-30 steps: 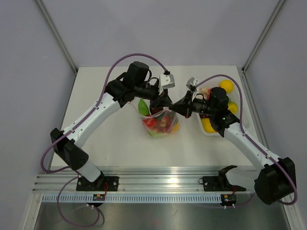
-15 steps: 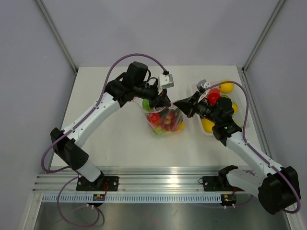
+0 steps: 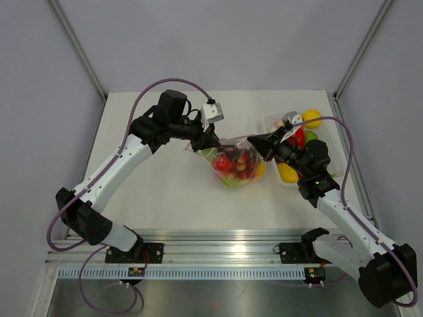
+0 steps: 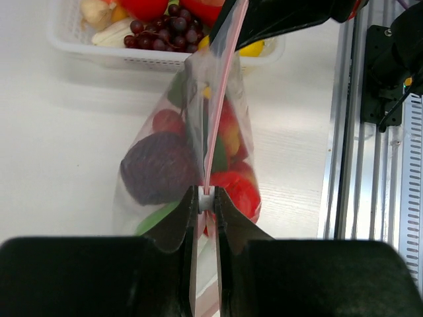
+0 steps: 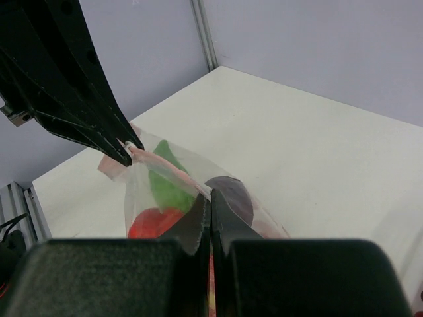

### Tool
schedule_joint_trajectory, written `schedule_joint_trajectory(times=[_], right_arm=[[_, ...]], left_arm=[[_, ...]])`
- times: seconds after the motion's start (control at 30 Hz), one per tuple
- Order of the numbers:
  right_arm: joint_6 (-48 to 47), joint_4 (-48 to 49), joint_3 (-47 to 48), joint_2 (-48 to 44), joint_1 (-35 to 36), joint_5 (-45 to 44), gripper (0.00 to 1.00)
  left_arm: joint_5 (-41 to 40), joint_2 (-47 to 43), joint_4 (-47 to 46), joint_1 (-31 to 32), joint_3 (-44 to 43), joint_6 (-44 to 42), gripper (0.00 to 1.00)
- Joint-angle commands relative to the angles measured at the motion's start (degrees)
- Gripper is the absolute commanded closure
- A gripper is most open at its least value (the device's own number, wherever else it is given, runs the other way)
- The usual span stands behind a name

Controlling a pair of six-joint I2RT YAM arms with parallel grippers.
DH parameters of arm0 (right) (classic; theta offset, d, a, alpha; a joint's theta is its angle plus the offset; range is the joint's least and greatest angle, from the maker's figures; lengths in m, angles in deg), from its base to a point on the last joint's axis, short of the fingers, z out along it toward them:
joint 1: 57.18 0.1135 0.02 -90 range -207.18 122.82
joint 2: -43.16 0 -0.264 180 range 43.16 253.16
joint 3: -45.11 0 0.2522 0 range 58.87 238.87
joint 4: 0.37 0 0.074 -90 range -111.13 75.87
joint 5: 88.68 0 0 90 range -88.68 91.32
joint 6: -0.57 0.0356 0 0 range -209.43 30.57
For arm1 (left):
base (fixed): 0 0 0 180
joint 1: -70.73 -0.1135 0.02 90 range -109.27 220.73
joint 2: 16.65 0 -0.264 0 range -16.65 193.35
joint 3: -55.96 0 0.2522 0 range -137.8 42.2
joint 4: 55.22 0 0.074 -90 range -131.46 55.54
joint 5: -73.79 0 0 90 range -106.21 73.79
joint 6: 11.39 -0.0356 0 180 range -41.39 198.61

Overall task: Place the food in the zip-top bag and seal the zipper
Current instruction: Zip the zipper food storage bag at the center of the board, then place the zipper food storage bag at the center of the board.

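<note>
White mesh tray (image 4: 86,56) on right of table (image 3: 165,191); aluminium rail (image 3: 225,241) along near edge; grey walls (image 3: 218,39).

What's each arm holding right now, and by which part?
Both hold the zip-top bag by its pink-red zipper: left jaws shut on one end of the strip, right jaws on the other.

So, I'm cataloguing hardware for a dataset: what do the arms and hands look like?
The left arm and right arm: white links, black joints, a looping purple cable each. The left hand and right hand: two tapering black fingers.
</note>
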Motion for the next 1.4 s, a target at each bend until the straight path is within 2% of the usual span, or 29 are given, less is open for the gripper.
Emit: schedule_joint_trajectory(times=[0.0,0.13,0.33,0.57,0.73,0.87,1.0,1.1,1.23,1.37], right_arm=[[-0.8,4.3,0.1,-2.8,-1.7,-6.3,1.0],[-1.1,3.7,-0.7,-4.6,-1.8,-7.9,1.0],[-1.4,2.0,-0.9,-5.8,-1.7,-8.7,1.0],[0.0,4.3,-1.8,-6.3,-1.7,-11.1,1.0],[0.9,5.5,-2.3,-5.1,-1.7,-11.6,1.0],[2.3,7.7,-2.1,-3.3,-1.7,-11.2,1.0],[3.7,9.5,-0.3,0.1,-1.8,-8.8,1.0],[3.8,11.2,3.1,6.5,-1.7,-6.1,1.0],[1.2,12.8,13.8,16.2,-1.7,-4.7,1.0],[-0.7,12.4,26.2,26.7,-1.7,-1.7,1.0]], left_arm=[[-4.0,-3.9,0.9,-2.5,1.3,0.8,1.0],[-7.4,-5.7,2.6,-5.7,2.7,1.6,1.0],[-10.0,-12.2,-0.8,-8.8,8.2,3.9,1.0],[-11.6,-16.4,-1.1,-14.6,10.9,5.9,1.0],[-6.1,-16.8,-0.6,-21.7,12.4,7.8,1.0],[-3.6,-17.6,-1.7,-24.1,14.3,8.6,1.0],[-2.2,-16.6,-3.7,-24.6,14.3,10.2,1.0],[-1.1,-14.7,-7.0,-24.6,12.7,12.8,1.0],[-3.2,-9.8,-11.6,-25.0,6.9,15.4,1.0],[-2.9,-4.3,-12.2,-27.0,-3.4,16.7,1.0]])
